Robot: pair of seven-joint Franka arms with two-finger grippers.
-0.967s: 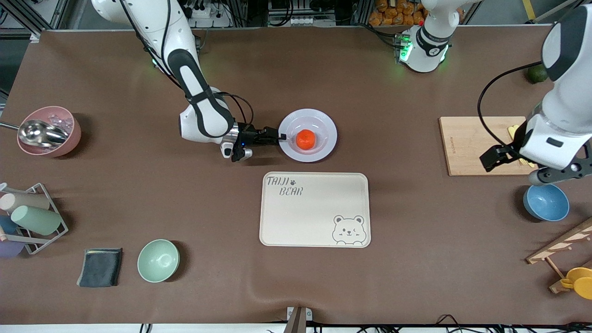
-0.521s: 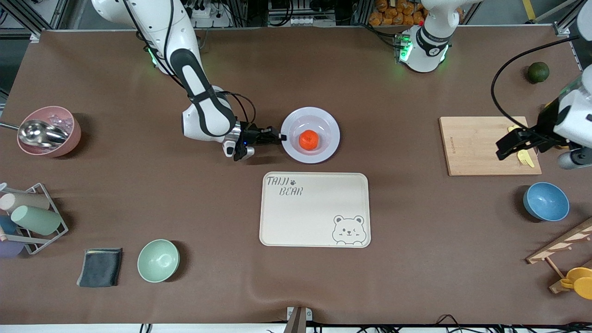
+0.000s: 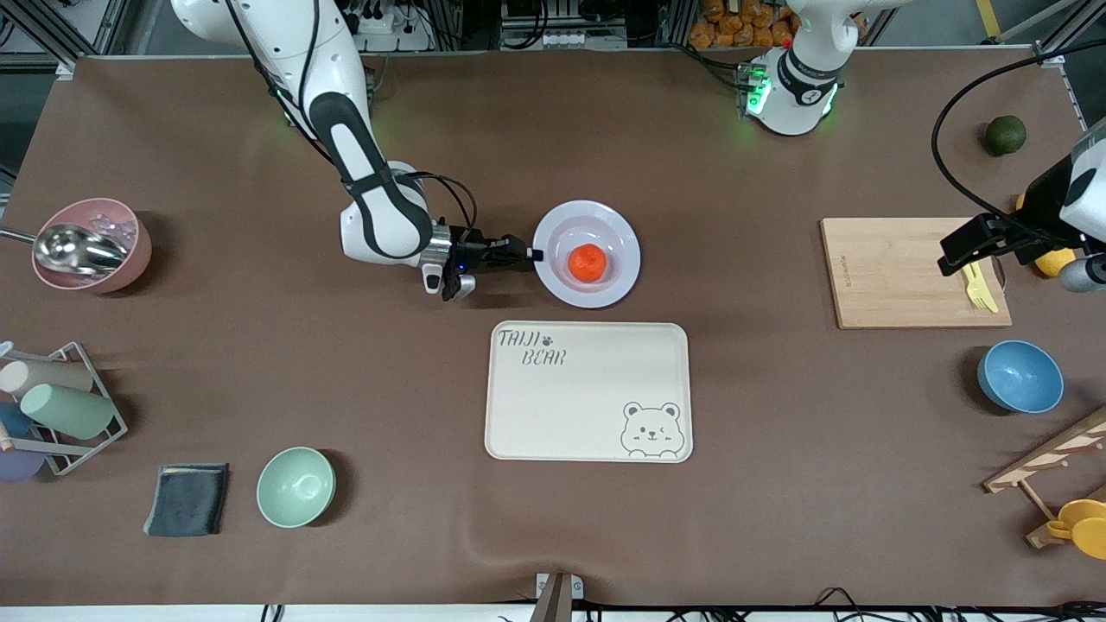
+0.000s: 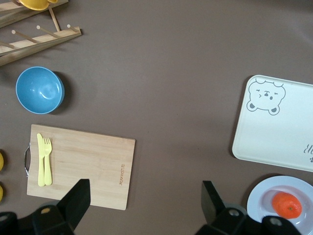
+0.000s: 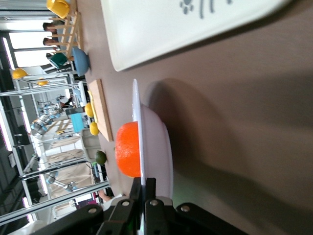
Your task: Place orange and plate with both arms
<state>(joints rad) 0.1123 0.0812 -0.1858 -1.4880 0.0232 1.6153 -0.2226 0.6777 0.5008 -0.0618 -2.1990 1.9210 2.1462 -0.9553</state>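
Observation:
The pale plate (image 3: 605, 226) is near the table's middle, farther from the front camera than the bear tray. The orange (image 3: 587, 263) lies in it. My right gripper (image 3: 531, 255) is shut on the plate's rim at the side toward the right arm's end. In the right wrist view the fingers (image 5: 145, 188) pinch the thin rim (image 5: 138, 127), with the orange (image 5: 128, 149) just past it. My left gripper (image 3: 959, 250) is open and empty, high over the cutting board's end. The left wrist view shows its gripper (image 4: 145, 200), the plate (image 4: 266, 198) and the orange (image 4: 286, 204).
The cream bear tray (image 3: 587, 390) lies just nearer the camera than the plate. A wooden cutting board (image 3: 899, 272) with a yellow fork (image 3: 975, 287), a blue bowl (image 3: 1020, 377) and a dark green fruit (image 3: 1006, 135) are at the left arm's end. A mint bowl (image 3: 295, 486) and a pink bowl (image 3: 91, 244) are at the right arm's end.
My right gripper has moved the plate with the orange a little toward the left arm's end. My left arm has drawn away toward its table end, uncovering the green fruit.

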